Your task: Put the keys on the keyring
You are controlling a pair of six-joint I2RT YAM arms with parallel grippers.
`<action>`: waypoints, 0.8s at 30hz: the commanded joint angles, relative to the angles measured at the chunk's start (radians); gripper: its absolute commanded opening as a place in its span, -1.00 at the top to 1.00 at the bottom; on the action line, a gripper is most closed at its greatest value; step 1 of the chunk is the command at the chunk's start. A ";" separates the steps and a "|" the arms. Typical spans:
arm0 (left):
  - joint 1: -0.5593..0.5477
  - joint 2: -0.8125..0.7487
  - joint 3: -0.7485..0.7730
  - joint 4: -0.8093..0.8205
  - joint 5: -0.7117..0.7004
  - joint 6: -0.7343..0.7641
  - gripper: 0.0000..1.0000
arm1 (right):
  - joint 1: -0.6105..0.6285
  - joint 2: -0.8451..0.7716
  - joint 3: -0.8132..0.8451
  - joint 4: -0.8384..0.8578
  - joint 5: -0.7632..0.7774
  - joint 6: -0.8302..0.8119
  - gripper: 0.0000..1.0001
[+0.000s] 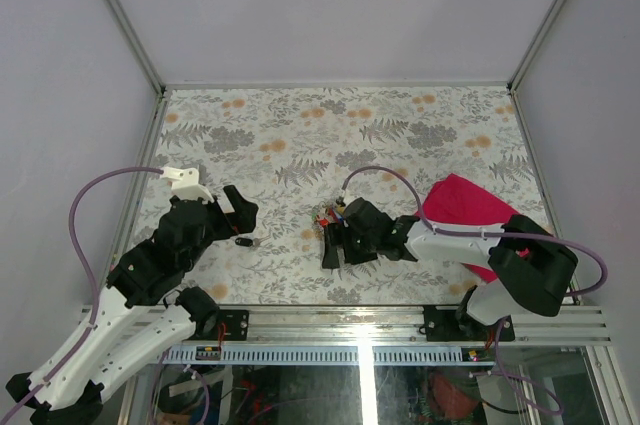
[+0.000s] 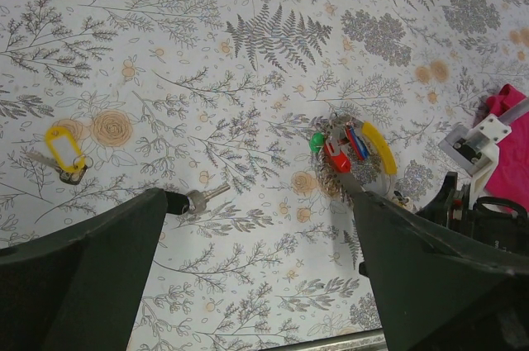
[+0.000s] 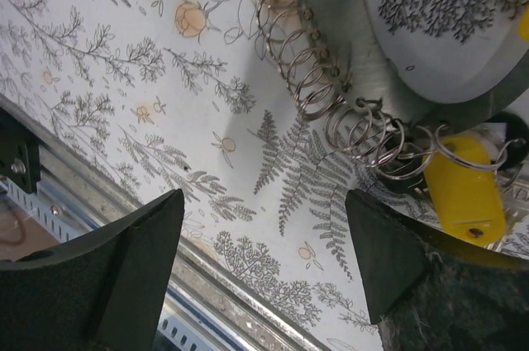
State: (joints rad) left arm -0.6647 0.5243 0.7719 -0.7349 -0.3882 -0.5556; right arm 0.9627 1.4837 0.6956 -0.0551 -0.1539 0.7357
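Near the middle of the flower-patterned desk (image 1: 300, 125) lies a bunch of keys (image 2: 347, 149) with red, blue and yellow heads and a small green piece, all tangled up with silvery wire. The right hand (image 1: 335, 245) hangs just on the near side of that bunch. Its fingers are well apart and there is nothing between them. From its own wrist view, a silvery coil (image 3: 302, 54) runs down to the keyring (image 3: 382, 146), a knot of thin metal loops. A yellow tag (image 3: 463, 194) is hooked on, close above one finger; I cannot tell whether they touch.

Over to the left, the left hand (image 1: 243, 217) hovers above the desk, spread wide and holding nothing. A black-headed key (image 2: 194, 200) lies alone on the desk just beside one of its fingertips. A yellow-tagged key (image 2: 64, 151) rests by itself further out, well apart from the bunch. A magenta cloth (image 1: 460, 203) lies under the right forearm.
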 commanded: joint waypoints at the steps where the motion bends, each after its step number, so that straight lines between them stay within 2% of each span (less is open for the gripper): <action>1: 0.007 0.000 -0.009 0.053 0.001 0.019 -1.00 | 0.010 0.019 -0.005 0.066 0.136 0.054 -0.74; 6: 0.006 0.017 -0.003 0.060 0.008 0.034 -1.00 | 0.008 0.008 -0.013 0.007 0.288 0.060 -0.91; 10: 0.007 0.058 0.005 0.075 0.034 0.063 -1.00 | -0.031 0.002 -0.036 0.050 0.302 0.020 -0.99; 17: 0.007 0.170 0.023 0.122 0.083 0.088 -1.00 | -0.229 0.006 -0.040 0.191 0.128 -0.102 -0.99; 24: 0.007 0.270 0.021 0.229 0.170 0.124 -1.00 | -0.409 0.148 0.116 0.259 -0.147 -0.227 -0.99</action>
State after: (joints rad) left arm -0.6647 0.7517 0.7723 -0.6361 -0.2897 -0.4786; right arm 0.6315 1.5639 0.7181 0.1379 -0.1345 0.6064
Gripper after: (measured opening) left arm 0.997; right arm 0.994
